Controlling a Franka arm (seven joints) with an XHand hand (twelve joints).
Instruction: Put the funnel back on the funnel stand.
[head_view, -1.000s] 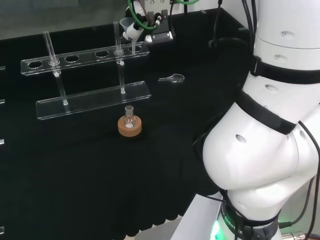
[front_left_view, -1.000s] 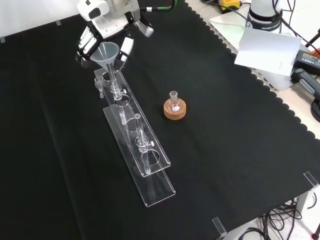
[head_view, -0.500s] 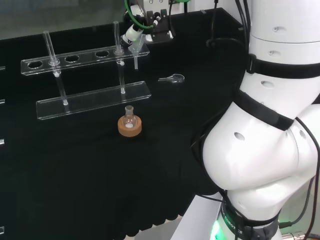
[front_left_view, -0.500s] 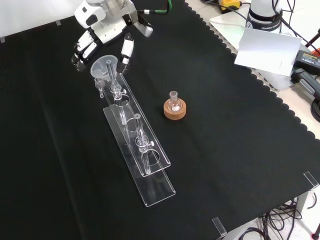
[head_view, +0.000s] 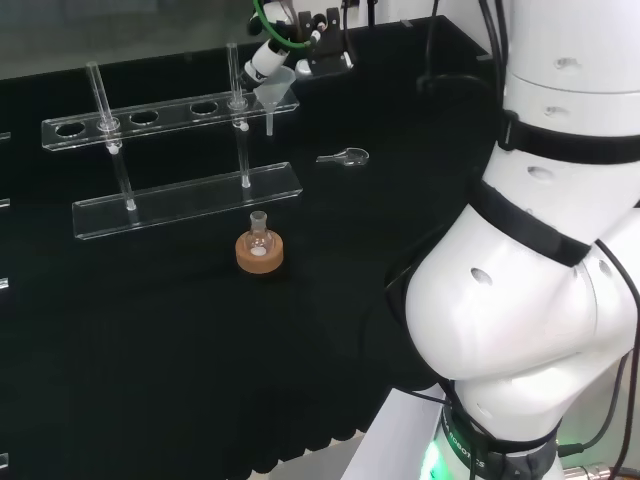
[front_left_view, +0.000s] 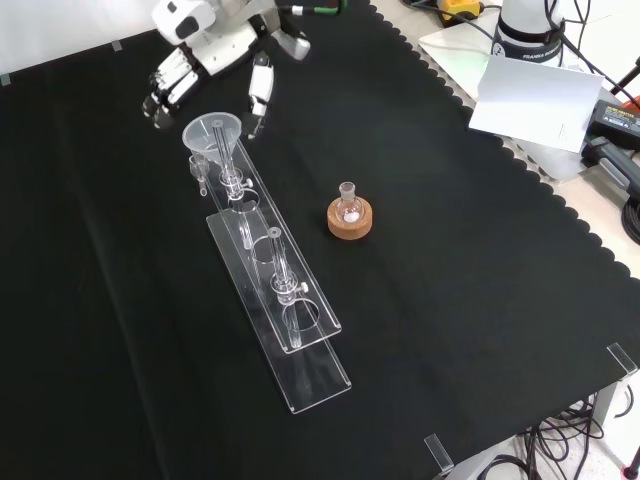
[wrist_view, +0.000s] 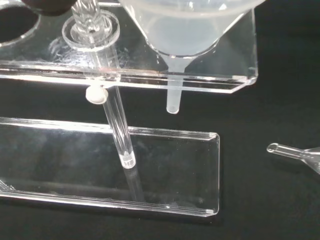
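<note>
The funnel sits in the end hole of the stand, its stem poking through the top plate, just below the hand, whose fingers are straight and spread, holding nothing. The hazard from here, by this reading: a trailing finger could catch the rim and tip the funnel, or jolt the light acrylic stand. Black cloth covers the bench; a flask on a cork ring stands well clear of the hand.
</note>
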